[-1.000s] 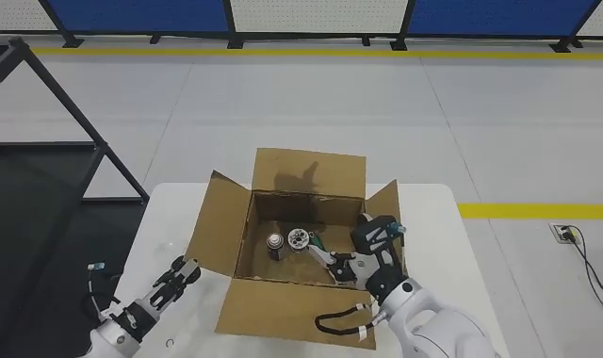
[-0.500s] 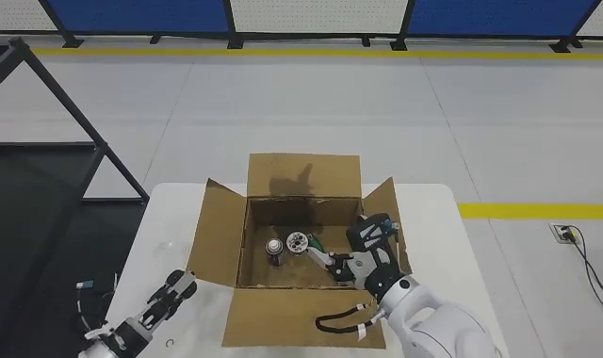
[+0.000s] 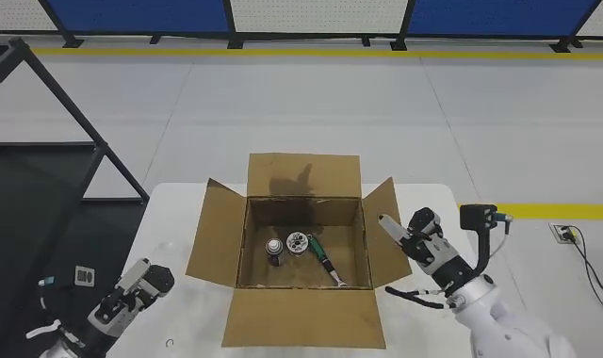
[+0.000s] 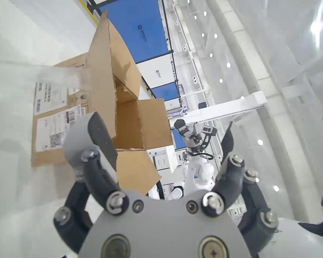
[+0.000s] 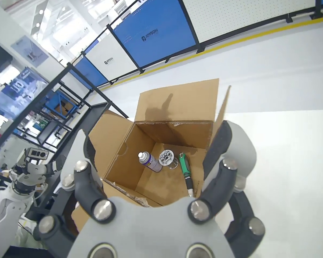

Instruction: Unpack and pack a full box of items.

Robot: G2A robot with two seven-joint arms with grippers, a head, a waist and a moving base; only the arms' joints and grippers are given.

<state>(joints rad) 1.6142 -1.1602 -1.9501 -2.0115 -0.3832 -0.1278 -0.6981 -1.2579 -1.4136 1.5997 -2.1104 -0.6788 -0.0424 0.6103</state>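
Box (image 3: 301,318) sits mid-bench (image 3: 170,217), all four flaps folded out, top open. Three items on its floor:
- small spray can (image 3: 274,251) with a white cap, nearest the left wall; can't tell if it's upright or leaning
- round silver part (image 3: 298,240) with holes in its face, just beside the can
- green-handled ratchet wrench lying flat to the right of those two, metal tip toward the near-right corner

My right hand (image 3: 412,234) is outside the box, just beside the right flap, fingers spread wide, holding nothing. My left hand (image 3: 141,284) is at the bench's front-left edge, well apart from the left flap. It's wide open too, nothing in it.
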